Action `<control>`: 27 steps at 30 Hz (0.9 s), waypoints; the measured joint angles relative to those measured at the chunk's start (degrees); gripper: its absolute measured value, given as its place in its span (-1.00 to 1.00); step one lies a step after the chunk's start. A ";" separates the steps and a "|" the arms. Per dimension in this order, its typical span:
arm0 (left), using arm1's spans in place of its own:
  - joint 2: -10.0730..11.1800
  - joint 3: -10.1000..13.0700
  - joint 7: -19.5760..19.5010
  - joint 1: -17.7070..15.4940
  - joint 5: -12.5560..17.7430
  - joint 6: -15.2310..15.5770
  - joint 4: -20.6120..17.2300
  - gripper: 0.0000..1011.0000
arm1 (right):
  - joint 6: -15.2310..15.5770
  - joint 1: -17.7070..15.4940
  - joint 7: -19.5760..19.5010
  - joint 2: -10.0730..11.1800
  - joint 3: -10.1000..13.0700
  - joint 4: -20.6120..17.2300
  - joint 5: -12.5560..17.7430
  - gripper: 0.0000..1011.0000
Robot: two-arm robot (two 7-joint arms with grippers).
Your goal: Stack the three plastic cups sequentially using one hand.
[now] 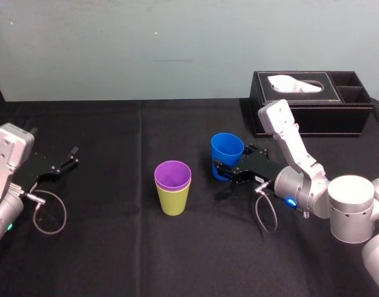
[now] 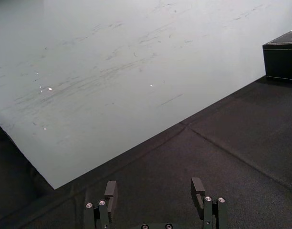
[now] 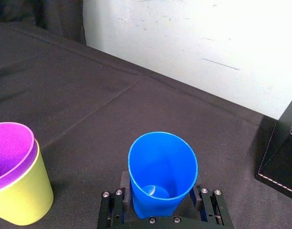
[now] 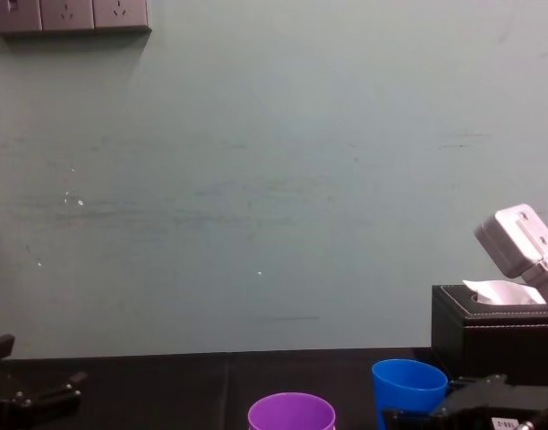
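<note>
My right tool (image 1: 226,169) pinches the blue cup (image 1: 226,151), upright with its mouth up. Just ahead, the purple cup (image 1: 173,174) sits nested upright in the yellow-green cup (image 1: 173,202). My left tool (image 1: 69,158) is spread and idle.

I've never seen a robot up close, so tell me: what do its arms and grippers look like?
Both arms are silver-grey with rounded joints and a white boxy wrist block. The left gripper and right gripper are black and two-fingered, each with a thin grey cable looping beside it. A blue light glows on the right arm.

A black tissue box (image 1: 313,120) (white tissue (image 1: 293,83) poking up) sits far right — on black cloth (image 1: 115,247).
</note>
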 joint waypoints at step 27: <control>0.00 0.00 0.00 0.00 0.00 0.00 0.00 1.00 | 4.14 -6.62 2.74 7.25 4.21 -17.99 3.15 0.44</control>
